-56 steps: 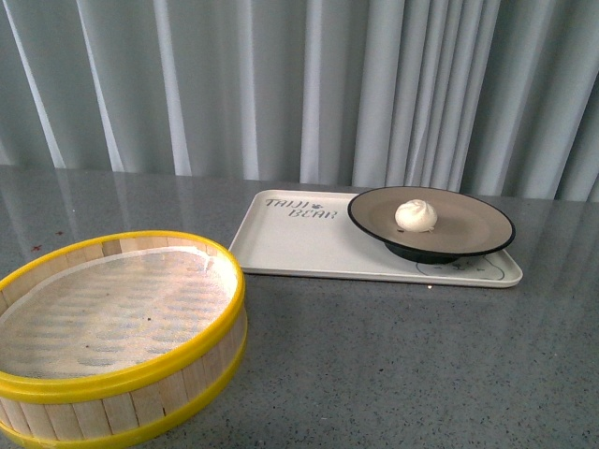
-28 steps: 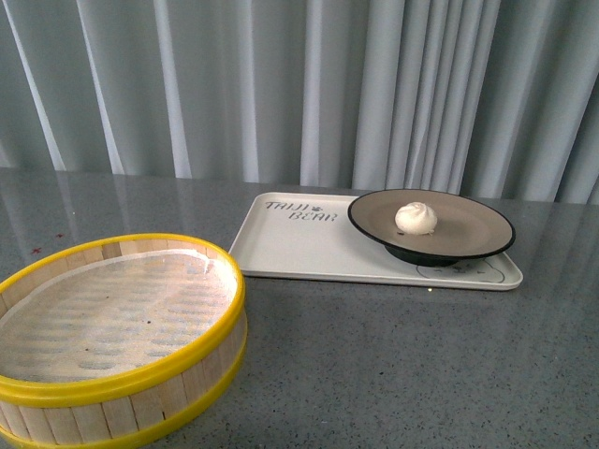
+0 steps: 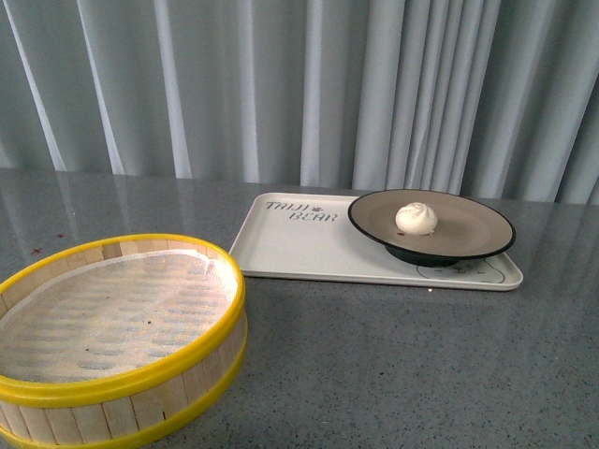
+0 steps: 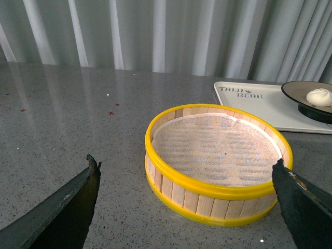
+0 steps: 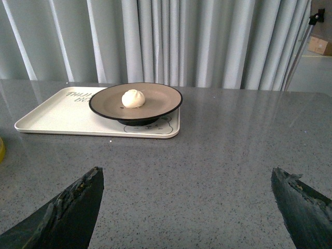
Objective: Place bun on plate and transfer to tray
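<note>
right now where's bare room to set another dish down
The tray's left half, between the BEAR lettering and the plate, is bare. So is the grey table in front of the tray, right of the steamer. The tray's right half is crowded: the plate with the bun fills it.

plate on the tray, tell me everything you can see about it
The plate is large, round and shallow, beige-grey inside with a thin black rim and a dark underside. It looks glazed and sits level on the right end of the cream tray, partly covering a bear drawing. A small white pleated bun rests near its middle. No gripper touches it.
</note>
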`<state>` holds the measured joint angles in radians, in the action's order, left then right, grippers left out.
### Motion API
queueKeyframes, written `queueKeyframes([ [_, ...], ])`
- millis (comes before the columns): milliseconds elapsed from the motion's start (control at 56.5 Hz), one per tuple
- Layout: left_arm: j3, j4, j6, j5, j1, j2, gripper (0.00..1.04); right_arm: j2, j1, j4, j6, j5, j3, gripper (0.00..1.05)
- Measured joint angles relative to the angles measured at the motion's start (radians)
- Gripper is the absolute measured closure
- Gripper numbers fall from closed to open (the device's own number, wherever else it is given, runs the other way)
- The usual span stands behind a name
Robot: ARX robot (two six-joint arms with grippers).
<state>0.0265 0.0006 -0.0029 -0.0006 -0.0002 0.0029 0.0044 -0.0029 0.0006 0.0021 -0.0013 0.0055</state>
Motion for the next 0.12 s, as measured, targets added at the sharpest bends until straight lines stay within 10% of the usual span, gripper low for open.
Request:
queueKeyframes([
  [124, 0.0, 0.0, 0.0, 0.0, 0.0, 0.0, 0.07, 0.0, 0.0, 0.0, 0.0, 0.0, 0.0, 0.08],
])
